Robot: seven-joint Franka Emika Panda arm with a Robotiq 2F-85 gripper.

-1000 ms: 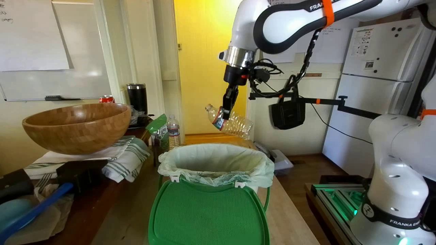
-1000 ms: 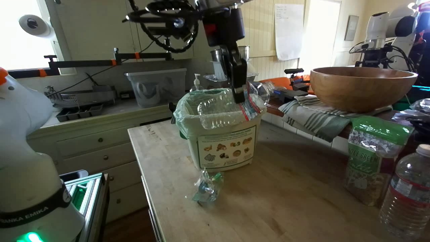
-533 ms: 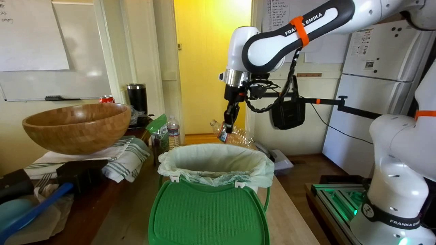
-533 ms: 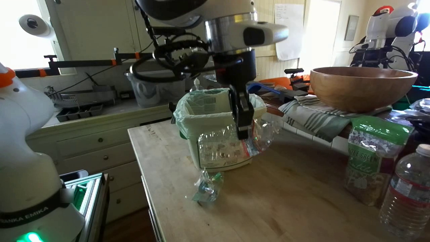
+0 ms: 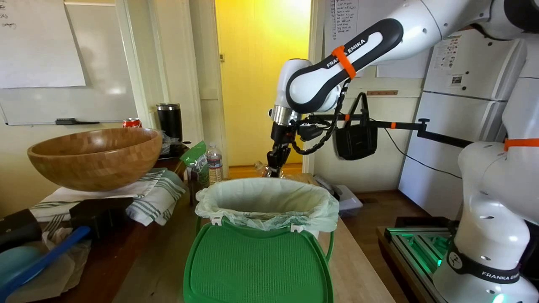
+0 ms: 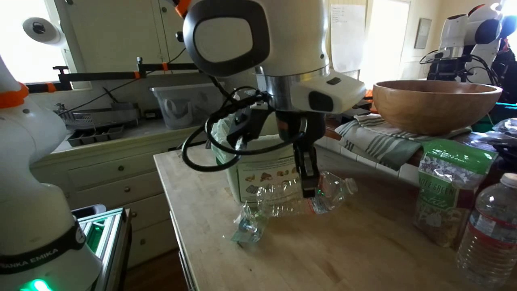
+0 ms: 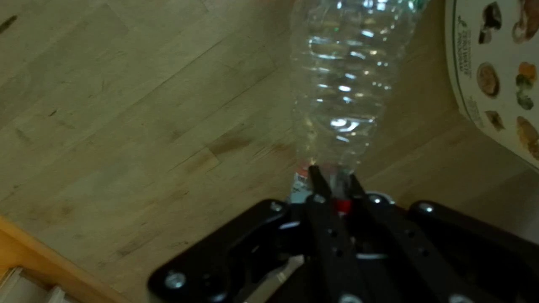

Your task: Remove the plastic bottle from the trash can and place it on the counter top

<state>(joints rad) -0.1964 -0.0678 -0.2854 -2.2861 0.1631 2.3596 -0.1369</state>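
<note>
The clear plastic bottle (image 6: 280, 199) lies roughly level in front of the trash can (image 6: 233, 178), low over the counter top (image 6: 343, 250). I cannot tell whether it touches the wood. My gripper (image 6: 309, 194) points down and is shut on the bottle around its red and blue label. In the wrist view, the fingers (image 7: 333, 174) pinch the squeezed bottle (image 7: 343, 84), and the can's printed wall (image 7: 467, 105) stands at the right. In an exterior view, the bottle's neck (image 5: 260, 167) shows beside the gripper (image 5: 274, 172), behind the bagged can with its green lid (image 5: 259, 265) hanging open.
Crumpled clear plastic (image 6: 248, 226) lies on the counter close to the bottle's base. A full water bottle (image 6: 490, 230) and a green pouch (image 6: 448, 194) stand at the side. A wooden bowl (image 6: 436, 109) sits on a striped towel (image 6: 375, 141).
My gripper has come down with the bottle, from above and beside the can's rim to low over the counter in front of the can. The bottle has gone from tilted to nearly level.
</note>
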